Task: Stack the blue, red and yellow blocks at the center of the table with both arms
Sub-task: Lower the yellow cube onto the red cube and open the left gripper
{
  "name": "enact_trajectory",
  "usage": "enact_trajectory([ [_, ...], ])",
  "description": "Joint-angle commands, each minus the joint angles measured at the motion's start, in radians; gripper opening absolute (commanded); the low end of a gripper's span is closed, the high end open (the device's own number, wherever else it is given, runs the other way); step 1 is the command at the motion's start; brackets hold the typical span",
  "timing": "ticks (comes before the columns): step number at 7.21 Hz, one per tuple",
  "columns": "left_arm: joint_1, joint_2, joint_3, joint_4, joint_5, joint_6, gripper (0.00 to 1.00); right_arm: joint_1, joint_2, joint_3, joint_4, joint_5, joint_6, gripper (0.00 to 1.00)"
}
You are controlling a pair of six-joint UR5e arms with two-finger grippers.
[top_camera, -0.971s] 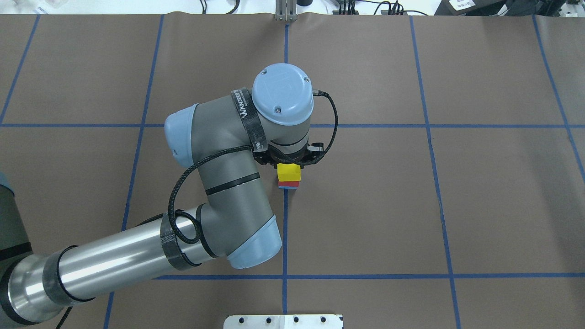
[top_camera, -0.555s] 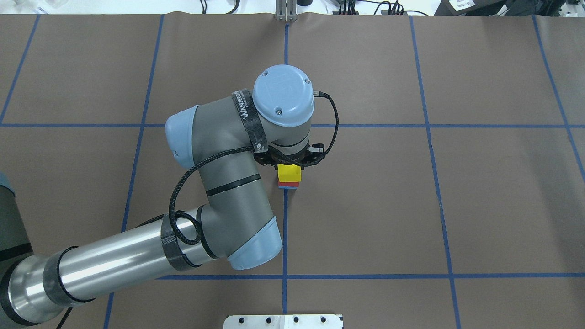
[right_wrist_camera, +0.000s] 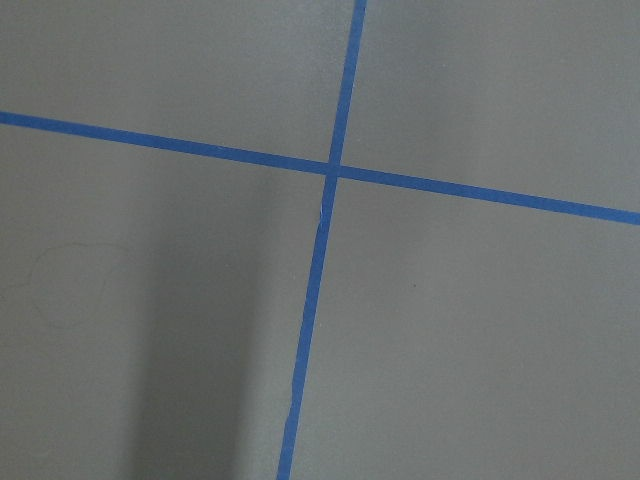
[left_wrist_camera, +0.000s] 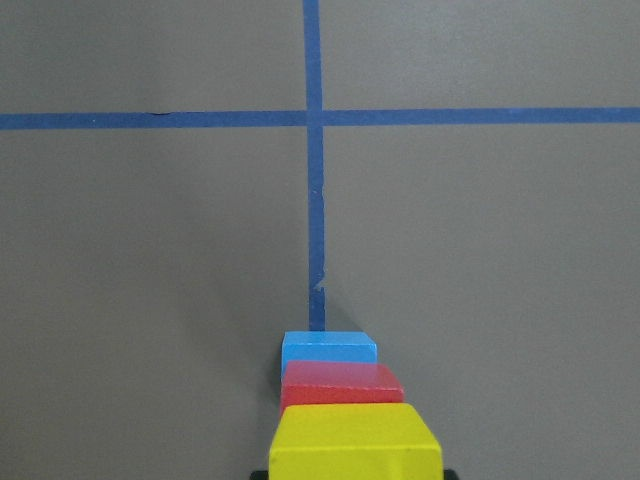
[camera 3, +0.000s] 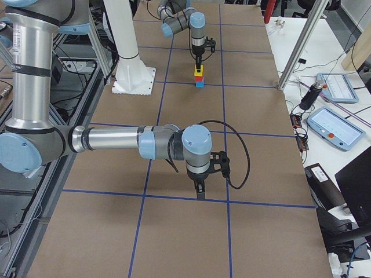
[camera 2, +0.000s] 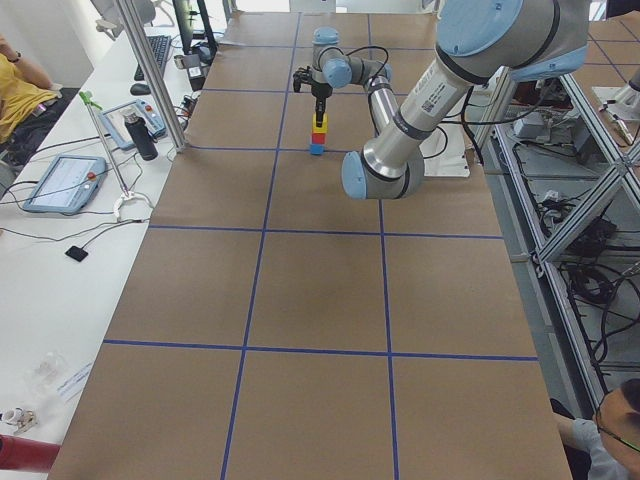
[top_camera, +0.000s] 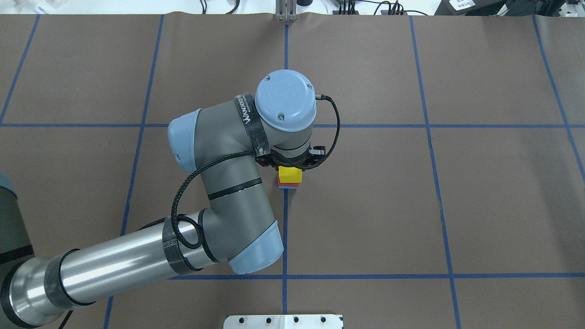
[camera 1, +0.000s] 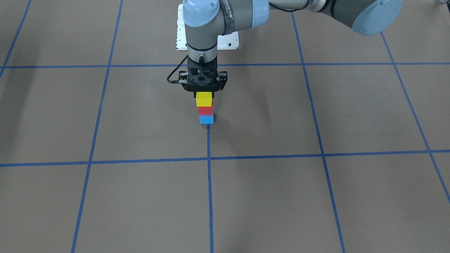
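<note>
A stack stands on the table's central tape line: blue block (camera 1: 206,120) at the bottom, red block (camera 1: 205,111) on it, yellow block (camera 1: 204,99) on top. My left gripper (camera 1: 204,95) points straight down and is shut on the yellow block, which rests on or just over the red one. The left wrist view shows yellow (left_wrist_camera: 355,440), red (left_wrist_camera: 342,380) and blue (left_wrist_camera: 329,347) in a line. From overhead the wrist hides most of the gripper, and the yellow top (top_camera: 290,174) shows with thin edges of red and blue. My right gripper (camera 3: 199,188) hangs over bare table far from the stack; I cannot tell whether it is open or shut.
Brown table paper with a blue tape grid (top_camera: 429,125). The white base plate (top_camera: 283,321) lies at the robot's edge. The left arm's elbow (top_camera: 237,192) overhangs the table left of the stack. Tablets lie on a side bench (camera 3: 336,124) beyond the table.
The left wrist has shifted slightly, but the yellow block is almost where it was. The stack below has not moved.
</note>
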Motion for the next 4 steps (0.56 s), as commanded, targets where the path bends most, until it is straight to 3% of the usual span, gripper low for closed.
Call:
enact_trajectory([
  [1,0.002,0.001,-0.004,-0.002,0.011,0.000,0.99,0.000,0.000,0.001,0.000,0.000,0.000,1.00],
  [4,-0.021,0.004,-0.087,0.033,0.010,0.072,0.99,0.000,0.000,-0.001,0.000,0.000,-0.001,1.00],
])
